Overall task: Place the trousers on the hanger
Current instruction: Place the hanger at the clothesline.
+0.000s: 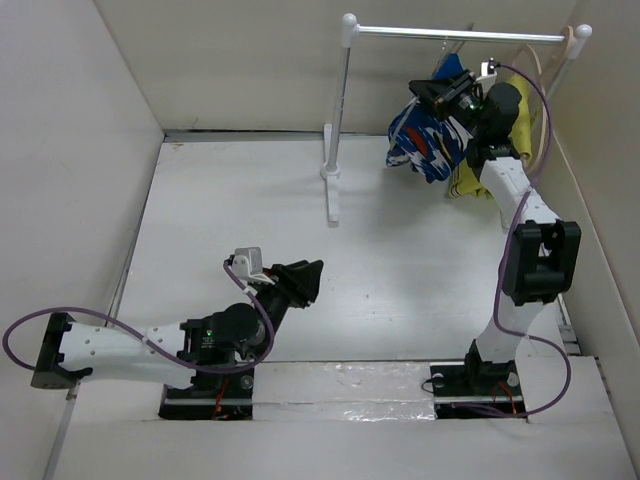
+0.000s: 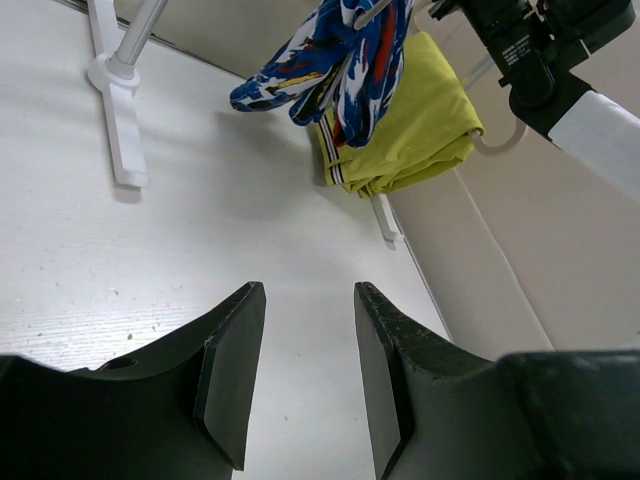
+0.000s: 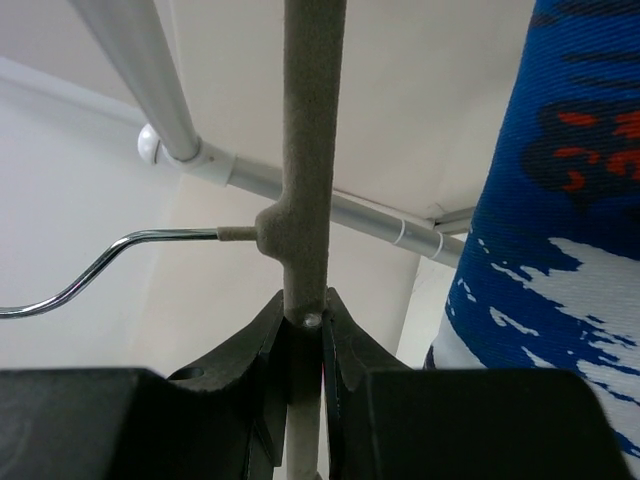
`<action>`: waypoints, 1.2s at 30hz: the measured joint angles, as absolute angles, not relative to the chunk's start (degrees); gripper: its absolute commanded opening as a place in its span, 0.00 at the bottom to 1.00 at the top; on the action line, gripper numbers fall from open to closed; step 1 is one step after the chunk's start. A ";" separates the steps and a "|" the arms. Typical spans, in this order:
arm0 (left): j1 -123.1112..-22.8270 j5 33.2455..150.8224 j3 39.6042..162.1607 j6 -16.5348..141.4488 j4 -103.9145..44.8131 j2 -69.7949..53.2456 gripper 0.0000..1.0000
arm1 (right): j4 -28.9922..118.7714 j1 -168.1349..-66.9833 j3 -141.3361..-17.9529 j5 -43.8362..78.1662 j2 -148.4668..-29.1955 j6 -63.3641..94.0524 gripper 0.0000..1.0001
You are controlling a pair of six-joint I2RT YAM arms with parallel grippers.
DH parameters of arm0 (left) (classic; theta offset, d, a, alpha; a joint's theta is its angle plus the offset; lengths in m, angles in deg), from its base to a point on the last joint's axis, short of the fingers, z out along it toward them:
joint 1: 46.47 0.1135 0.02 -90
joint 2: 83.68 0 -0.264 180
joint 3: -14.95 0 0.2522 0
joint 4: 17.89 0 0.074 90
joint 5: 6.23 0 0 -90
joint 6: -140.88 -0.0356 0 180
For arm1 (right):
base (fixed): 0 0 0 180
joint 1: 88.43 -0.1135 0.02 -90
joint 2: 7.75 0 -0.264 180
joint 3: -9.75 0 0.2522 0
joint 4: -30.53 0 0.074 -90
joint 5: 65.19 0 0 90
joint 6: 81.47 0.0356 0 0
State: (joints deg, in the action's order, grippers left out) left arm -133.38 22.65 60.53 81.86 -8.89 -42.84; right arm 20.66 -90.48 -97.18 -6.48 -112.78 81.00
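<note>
Trousers [image 1: 422,140] draped over hanger [image 3: 312,150], at 1 o'clock in top view, just under rail [image 1: 455,35], beside yellow garment [image 2: 420,120]. Right gripper [image 3: 305,322] pinching hanger's grey rod. Left gripper [image 2: 305,370] spread, empty, at 7 o'clock. Draping apparently done. Likely left: hook over rail, release.
</note>
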 measured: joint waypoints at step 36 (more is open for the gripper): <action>-112.12 48.03 65.66 81.64 -8.21 -30.40 0.41 | 17.57 -82.50 -90.51 -6.33 -107.23 71.93 1.00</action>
